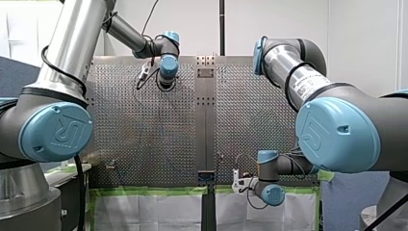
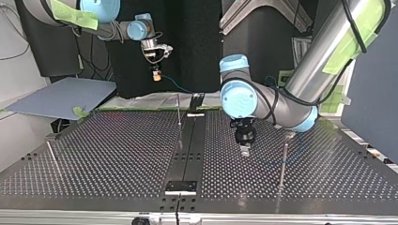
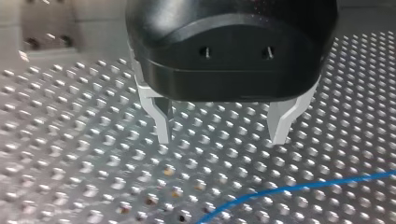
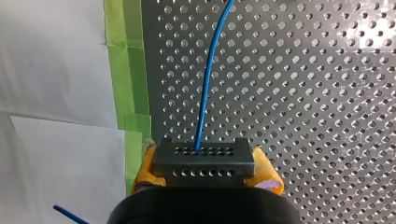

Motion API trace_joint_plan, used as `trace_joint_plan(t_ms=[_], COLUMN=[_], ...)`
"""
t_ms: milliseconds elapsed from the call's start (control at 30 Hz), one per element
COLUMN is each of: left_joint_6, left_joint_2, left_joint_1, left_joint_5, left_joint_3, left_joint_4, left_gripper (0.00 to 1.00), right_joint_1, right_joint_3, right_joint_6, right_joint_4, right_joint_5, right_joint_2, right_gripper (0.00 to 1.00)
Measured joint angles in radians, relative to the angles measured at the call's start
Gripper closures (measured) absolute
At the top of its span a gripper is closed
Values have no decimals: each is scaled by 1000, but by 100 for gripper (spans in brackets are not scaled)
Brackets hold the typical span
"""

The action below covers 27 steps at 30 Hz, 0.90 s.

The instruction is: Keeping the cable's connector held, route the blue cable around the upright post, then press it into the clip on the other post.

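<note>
My right gripper is shut on the grey connector, gripped between its yellow pads. The blue cable runs out of the connector and away over the perforated table. In the top view my right gripper hangs beyond the table's far edge, and the cable trails down from it. My left gripper stands open just above the table, its metal fingers holding nothing. A stretch of the cable lies on the table ahead of them. In the top view my left gripper hovers right of centre, beside a thin upright post.
Another thin post stands near the far middle and a third post at the top view's left. A black centre rail runs down the table. Green tape edges the table beside white sheeting.
</note>
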<state>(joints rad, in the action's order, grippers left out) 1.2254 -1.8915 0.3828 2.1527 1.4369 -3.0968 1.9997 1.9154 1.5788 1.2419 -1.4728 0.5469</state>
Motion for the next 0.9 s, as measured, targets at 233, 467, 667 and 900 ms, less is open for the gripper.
trace_joint_plan(t_ms=[233, 467, 667, 900], left_joint_6=[-6, -13, -29, -70], left_joint_2=[-41, -68, -72, -92], left_joint_1=[-5, -16, -20, -13], left_joint_5=[54, 113, 145, 128], left_joint_3=[0, 0, 0, 0], left_joint_4=[37, 73, 105, 123], left_gripper=[1, 1, 1, 1], right_joint_1=[0, 0, 0, 0], right_joint_3=[0, 0, 0, 0], right_joint_6=[0, 1, 2, 2], right_joint_4=[1, 2, 4, 5], right_joint_5=[0, 0, 0, 0], right_joint_2=[-1, -1, -2, -2], right_gripper=[100, 100, 100, 100])
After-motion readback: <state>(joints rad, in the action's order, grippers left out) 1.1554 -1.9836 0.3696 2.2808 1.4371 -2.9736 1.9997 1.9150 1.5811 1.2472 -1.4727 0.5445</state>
